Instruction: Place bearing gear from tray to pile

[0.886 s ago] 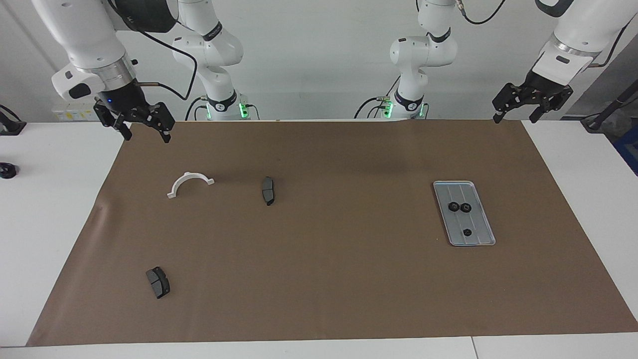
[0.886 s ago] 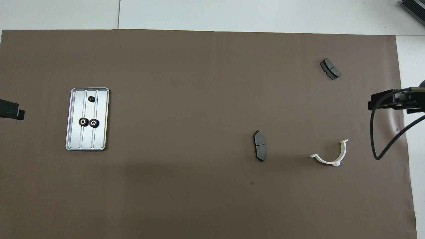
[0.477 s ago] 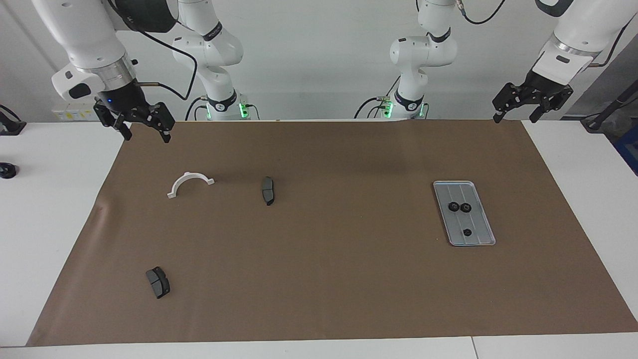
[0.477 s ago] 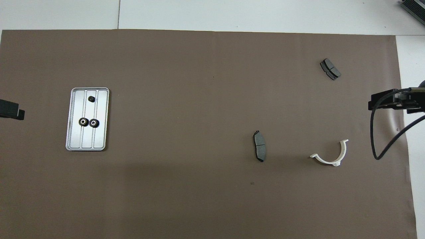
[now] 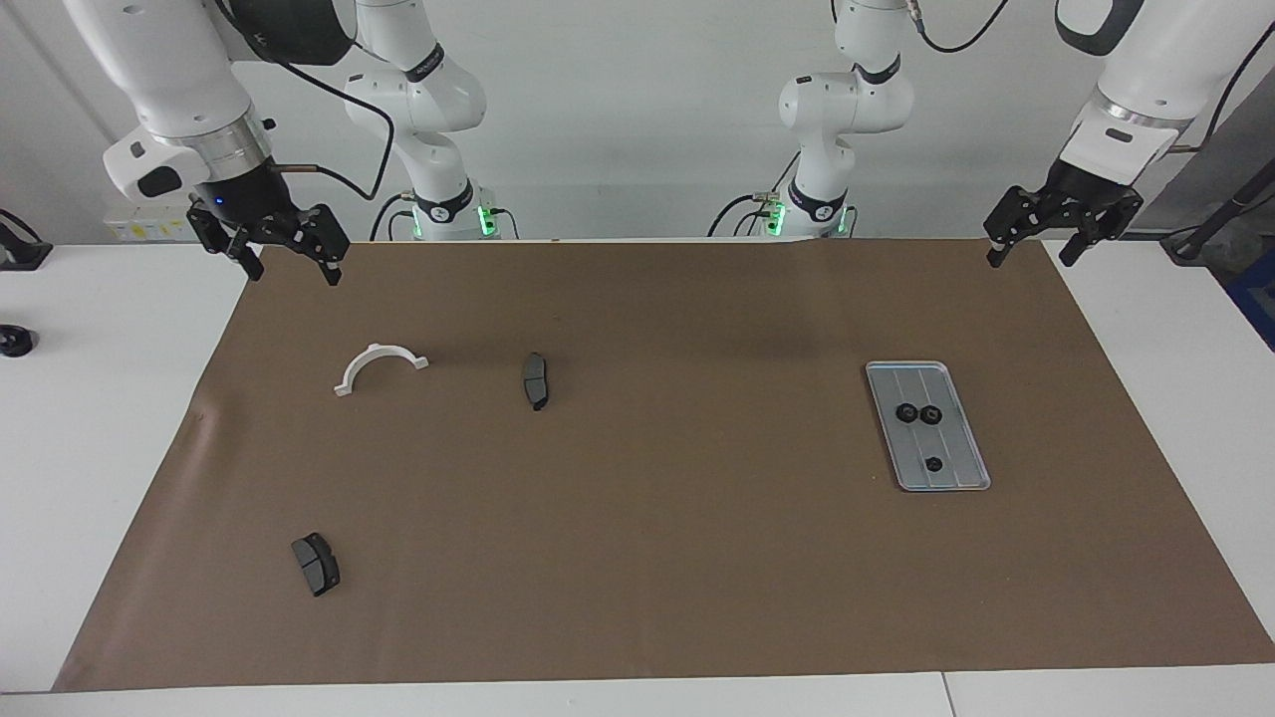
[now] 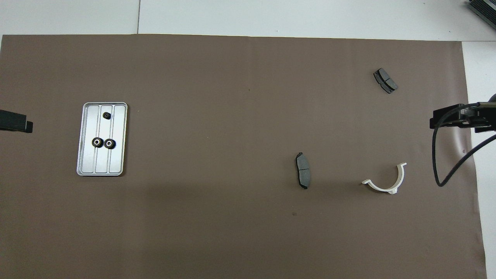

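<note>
The silver tray [image 5: 951, 453] [image 6: 116, 159] lies on the brown mat toward the left arm's end of the table. In it are three small dark gears: two with pale centres side by side [image 5: 906, 412] [image 6: 97, 143], and a smaller one [image 5: 933, 464] [image 6: 107, 115] farther from the robots. The pile is a white bracket [image 5: 379, 364] [image 6: 387, 184] and two dark brake pads [image 5: 536, 380] [image 5: 316, 564], scattered toward the right arm's end. My left gripper [image 5: 1029, 257] hangs open and empty over the mat's corner nearest the robots. My right gripper [image 5: 294, 274] hangs open and empty over the other near corner.
The brown mat [image 5: 657, 558] covers most of the white table. A black cable [image 6: 445, 162] loops down from the right wrist. A small dark object [image 5: 14, 341] sits on the bare table at the right arm's end.
The left gripper has turned and shifted slightly over its corner of the mat. The right arm and all the parts have stayed in place.
</note>
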### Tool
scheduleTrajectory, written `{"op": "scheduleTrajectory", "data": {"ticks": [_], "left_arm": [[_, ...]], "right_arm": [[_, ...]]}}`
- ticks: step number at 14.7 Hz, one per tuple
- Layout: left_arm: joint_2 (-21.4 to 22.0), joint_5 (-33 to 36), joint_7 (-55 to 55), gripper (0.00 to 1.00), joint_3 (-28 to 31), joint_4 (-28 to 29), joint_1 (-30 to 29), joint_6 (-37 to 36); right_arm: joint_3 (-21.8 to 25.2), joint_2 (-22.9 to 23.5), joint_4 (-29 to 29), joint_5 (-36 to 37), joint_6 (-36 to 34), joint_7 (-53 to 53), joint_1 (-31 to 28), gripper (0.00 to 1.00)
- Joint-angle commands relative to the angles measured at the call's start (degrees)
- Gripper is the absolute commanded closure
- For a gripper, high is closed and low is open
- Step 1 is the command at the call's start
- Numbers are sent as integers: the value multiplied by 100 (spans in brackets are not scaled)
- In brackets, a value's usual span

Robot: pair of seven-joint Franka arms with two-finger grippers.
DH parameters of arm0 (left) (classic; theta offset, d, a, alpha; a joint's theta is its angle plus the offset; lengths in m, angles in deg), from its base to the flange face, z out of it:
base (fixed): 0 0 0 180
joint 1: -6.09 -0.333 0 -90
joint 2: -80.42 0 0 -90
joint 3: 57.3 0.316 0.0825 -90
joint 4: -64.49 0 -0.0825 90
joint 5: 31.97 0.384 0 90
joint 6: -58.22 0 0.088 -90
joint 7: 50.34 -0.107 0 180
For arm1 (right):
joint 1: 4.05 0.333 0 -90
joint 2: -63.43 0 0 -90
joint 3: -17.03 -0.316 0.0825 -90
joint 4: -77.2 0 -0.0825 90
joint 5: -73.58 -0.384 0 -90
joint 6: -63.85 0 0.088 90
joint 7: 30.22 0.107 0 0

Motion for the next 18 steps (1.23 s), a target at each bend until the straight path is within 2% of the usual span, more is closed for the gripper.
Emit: {"op": "scheduleTrajectory", "data": {"ticks": [1, 5, 9, 13, 15, 18], "left_arm": [[393, 162, 37, 0, 45, 951, 90, 817], [217, 170, 37, 0, 45, 1365, 98, 1573], [-160, 170, 37, 0, 27, 1629, 98, 2225], [-231, 170, 63, 0, 45, 2121, 221, 2901], [-345, 171, 72, 8, 28, 2166, 230, 3008], [-415, 170, 72, 14, 27, 2499, 230, 3534]], "right_arm": [[-65, -108, -100, -63, -26, -103, -86, 0], [-65, -108, -100, -71, -26, -103, -86, 0], [-65, -108, -100, -71, -26, -103, -86, 0], [-57, -108, -100, -62, -61, -86, -121, 0], [-13, -99, -100, -62, 26, -103, -218, 0], [-21, -99, -109, -62, 27, -86, -244, 0]]}}
